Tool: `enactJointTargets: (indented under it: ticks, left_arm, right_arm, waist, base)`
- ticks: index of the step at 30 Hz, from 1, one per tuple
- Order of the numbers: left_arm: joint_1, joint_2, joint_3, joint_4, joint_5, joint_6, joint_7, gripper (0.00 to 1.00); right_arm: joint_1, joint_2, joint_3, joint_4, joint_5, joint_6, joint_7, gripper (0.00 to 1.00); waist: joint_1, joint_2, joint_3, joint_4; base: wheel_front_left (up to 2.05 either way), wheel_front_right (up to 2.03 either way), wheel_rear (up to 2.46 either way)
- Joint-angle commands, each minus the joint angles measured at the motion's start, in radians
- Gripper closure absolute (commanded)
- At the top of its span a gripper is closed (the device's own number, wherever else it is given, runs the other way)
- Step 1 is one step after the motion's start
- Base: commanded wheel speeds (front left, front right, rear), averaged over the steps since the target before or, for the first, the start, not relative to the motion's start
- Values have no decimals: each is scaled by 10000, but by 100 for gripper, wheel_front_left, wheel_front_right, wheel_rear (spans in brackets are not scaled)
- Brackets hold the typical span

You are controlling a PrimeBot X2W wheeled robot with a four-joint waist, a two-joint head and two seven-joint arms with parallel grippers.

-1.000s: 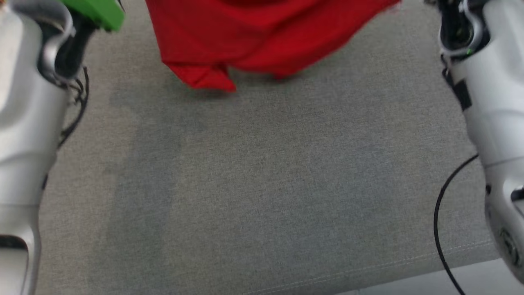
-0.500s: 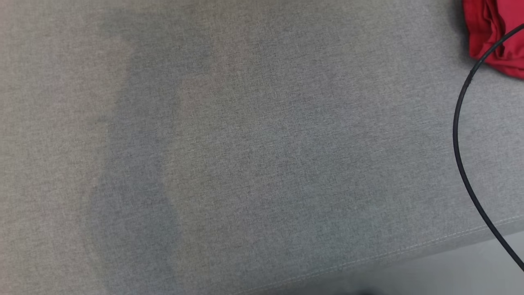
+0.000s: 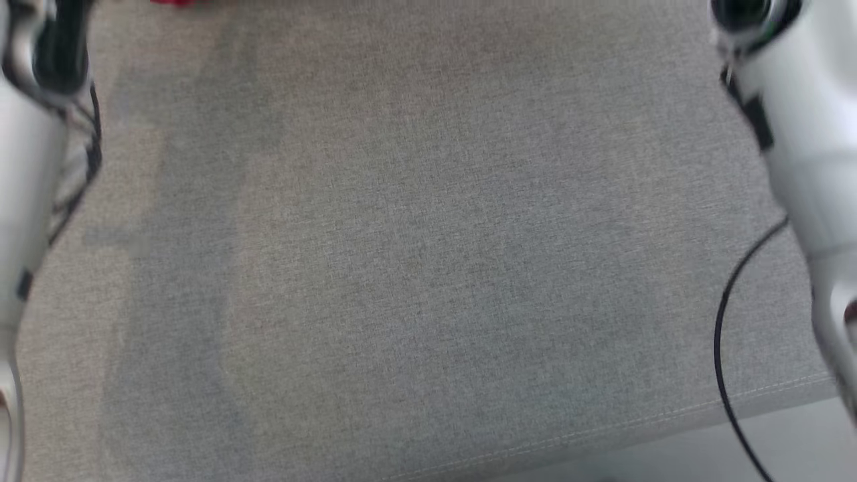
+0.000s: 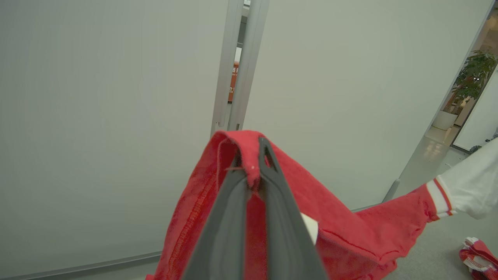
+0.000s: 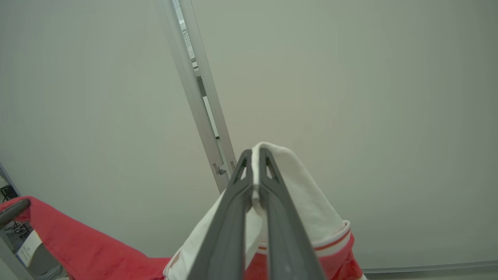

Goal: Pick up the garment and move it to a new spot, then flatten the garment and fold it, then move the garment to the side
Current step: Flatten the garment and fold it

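The garment (image 4: 334,229) is red towelling with a white, red-striped sleeve (image 4: 467,186), and it hangs stretched between both grippers in front of a pale wall. My left gripper (image 4: 252,153) is shut on a fold of its red edge. My right gripper (image 5: 255,153) is shut on the white sleeve (image 5: 307,186), with red cloth (image 5: 78,245) and a white label trailing to the lower left. In the head view, a red sliver of the garment (image 3: 174,2) peeks over the top edge, between my pale left forearm (image 3: 27,201) and right forearm (image 3: 803,134).
Below lies a grey fabric surface (image 3: 428,268) with a stitched front edge (image 3: 602,435). A black cable (image 3: 720,335) loops beside the right forearm. Another red and white bundle (image 4: 476,254) lies low at the right, a metal post (image 4: 237,77) splits the wall, and a potted plant (image 4: 476,74) stands beyond.
My arms have shifted between frames. The red garment that hung across the top of the head view a second ago is now only a sliver at the top edge. Both grippers stay shut.
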State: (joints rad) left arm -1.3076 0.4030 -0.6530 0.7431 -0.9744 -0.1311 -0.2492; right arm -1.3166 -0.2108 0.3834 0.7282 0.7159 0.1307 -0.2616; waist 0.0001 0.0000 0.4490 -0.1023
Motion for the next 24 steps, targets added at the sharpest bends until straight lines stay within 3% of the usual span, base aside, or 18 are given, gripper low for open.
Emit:
enactJointTargets:
  ticks: [1,5,12,24]
  left_arm:
    - [825,218,112,-189,-46,10,-104,100]
    - [2939,308,930,-1159,154,139,-157,100]
    - [6757,-311,2530,-3362,968,673,-157,100]
    - [10722,-1421,3526,-4353,1847,750,-159,100]
  right_arm:
    - [1045,-200,92,-407,148,-3,-34,100]
    - [3415,-662,15,-1835,559,-3,-35,100]
    - [6957,-1015,-312,-3751,875,-3,127,100]
    - [11168,-239,-1776,-5790,-54,-3,1108,100]
  waist:
    - [-1,0,-571,3]
    - [-1,0,-1053,59]
    - [-1,0,-1588,117]
    - [-1,0,-2440,179]
  base:
    - [0,0,0]
    - [0,0,0]
    - [0,0,0]
    - [0,0,0]
